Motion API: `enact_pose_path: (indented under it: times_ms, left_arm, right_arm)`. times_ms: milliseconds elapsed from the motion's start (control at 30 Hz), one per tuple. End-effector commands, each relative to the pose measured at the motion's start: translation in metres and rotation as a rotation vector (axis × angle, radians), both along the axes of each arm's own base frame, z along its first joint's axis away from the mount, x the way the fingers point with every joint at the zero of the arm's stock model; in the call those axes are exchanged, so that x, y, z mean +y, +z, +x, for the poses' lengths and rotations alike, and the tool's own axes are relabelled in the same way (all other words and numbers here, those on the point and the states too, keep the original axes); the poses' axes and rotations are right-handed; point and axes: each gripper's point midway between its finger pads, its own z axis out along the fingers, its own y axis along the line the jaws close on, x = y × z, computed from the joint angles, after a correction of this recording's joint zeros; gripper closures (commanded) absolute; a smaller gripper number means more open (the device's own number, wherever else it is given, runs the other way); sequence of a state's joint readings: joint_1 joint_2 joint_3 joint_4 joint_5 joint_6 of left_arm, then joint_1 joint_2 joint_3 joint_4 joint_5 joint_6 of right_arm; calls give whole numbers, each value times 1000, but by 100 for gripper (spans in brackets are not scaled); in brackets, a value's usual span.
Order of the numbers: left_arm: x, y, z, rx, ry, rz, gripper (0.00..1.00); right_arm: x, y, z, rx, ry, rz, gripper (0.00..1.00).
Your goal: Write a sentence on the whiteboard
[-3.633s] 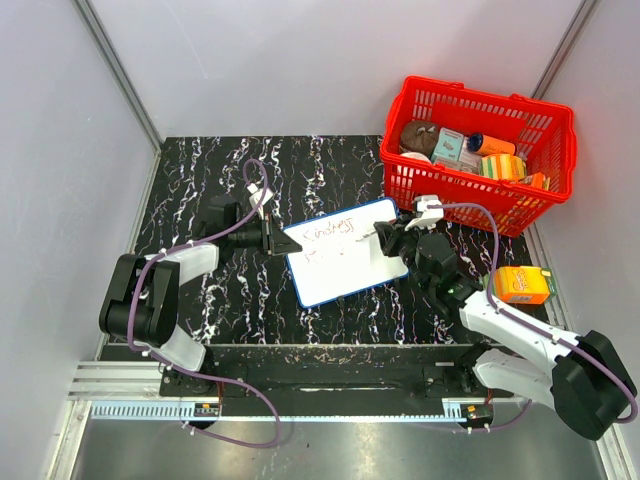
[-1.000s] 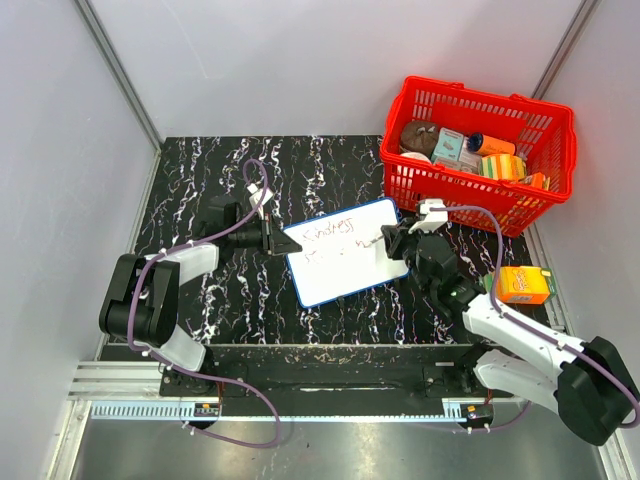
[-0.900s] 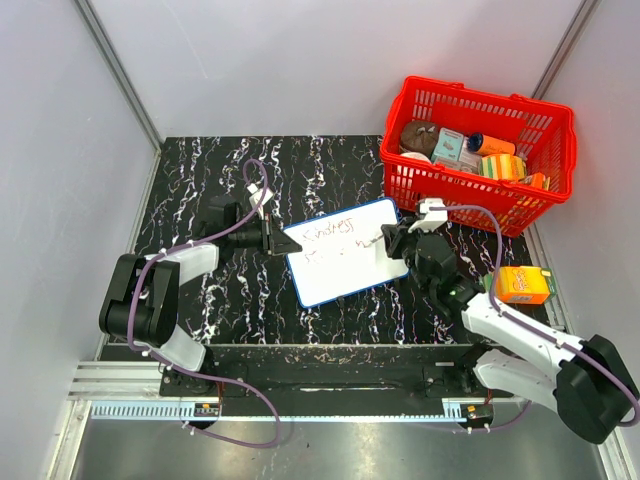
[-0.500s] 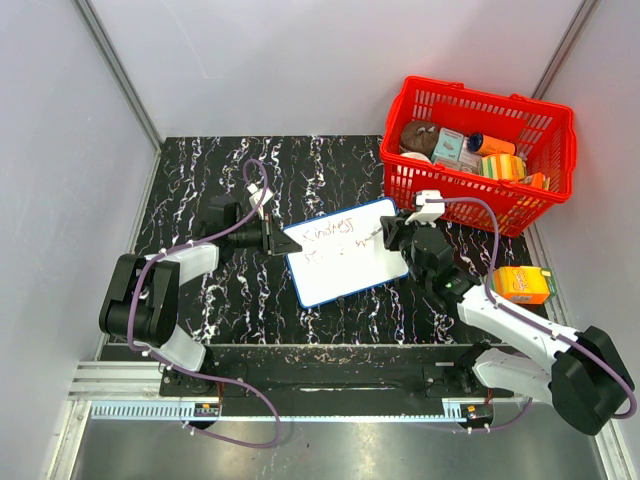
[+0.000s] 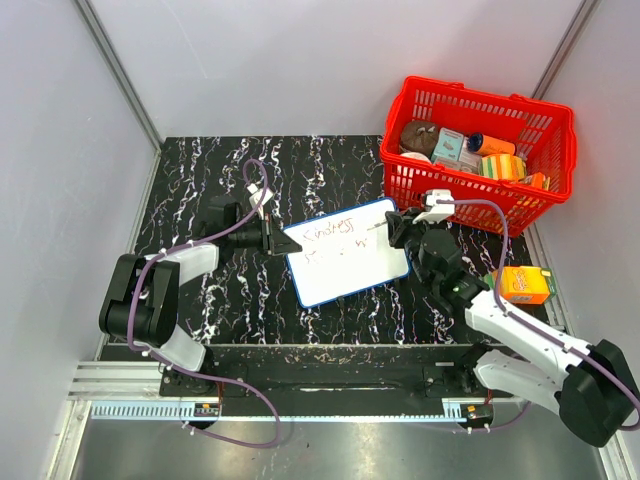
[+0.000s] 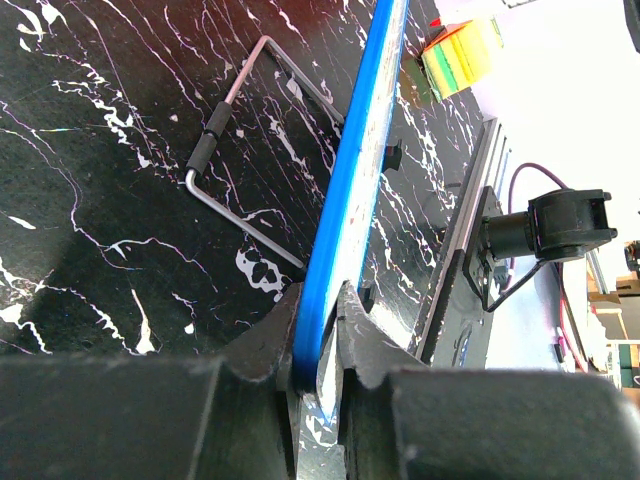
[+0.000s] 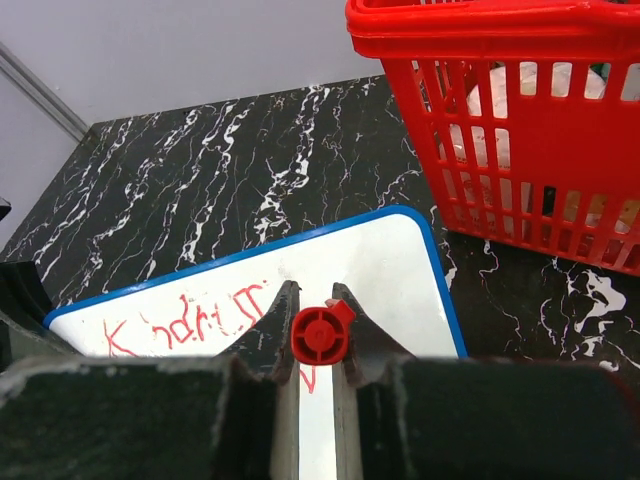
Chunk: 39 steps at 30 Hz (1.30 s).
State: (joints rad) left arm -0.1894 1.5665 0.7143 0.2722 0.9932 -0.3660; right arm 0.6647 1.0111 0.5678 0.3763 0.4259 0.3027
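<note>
The whiteboard [image 5: 345, 250], white with a thin blue frame, lies tilted on the black marbled table. Red handwritten words [image 5: 330, 231] run along its upper part, with a shorter line below. My left gripper [image 5: 277, 241] is shut on the board's left edge; in the left wrist view the blue frame [image 6: 345, 200] sits edge-on between the fingers. My right gripper [image 5: 393, 228] is shut on a red marker [image 7: 320, 335] over the board's right end. In the right wrist view the writing [image 7: 185, 320] shows left of the fingers.
A red basket [image 5: 478, 155] with several packaged items stands at the back right, close behind my right gripper. An orange box [image 5: 521, 284] lies at the right edge. A bent metal rod [image 6: 235, 150] lies on the table under the board in the left wrist view.
My right gripper with the marker has shifted slightly up and right along the board's right end. The left arm and the board have not moved.
</note>
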Motion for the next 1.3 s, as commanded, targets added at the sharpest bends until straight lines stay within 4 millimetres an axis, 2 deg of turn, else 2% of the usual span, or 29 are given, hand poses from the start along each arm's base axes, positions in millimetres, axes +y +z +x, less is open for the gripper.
enact_pose_path:
  times_ms: [0, 467, 1000, 1167, 1267]
  left_arm:
    - [30, -40, 41, -132, 174, 239, 100]
    - [30, -41, 41, -130, 174, 240, 100]
    - [30, -40, 41, -132, 174, 239, 100]
    - [30, -41, 41, -127, 173, 240, 100]
    - [30, -40, 41, -130, 174, 240, 100]
  right_arm:
    - [-6, 11, 4, -37, -37, 3, 100]
    - [-4, -15, 6, 24, -39, -30, 100]
    - [-10, -42, -8, 99, -23, -61, 100]
    - [-12, -47, -12, 110, -20, -54, 100]
    - [-11, -39, -12, 90, -17, -38, 100]
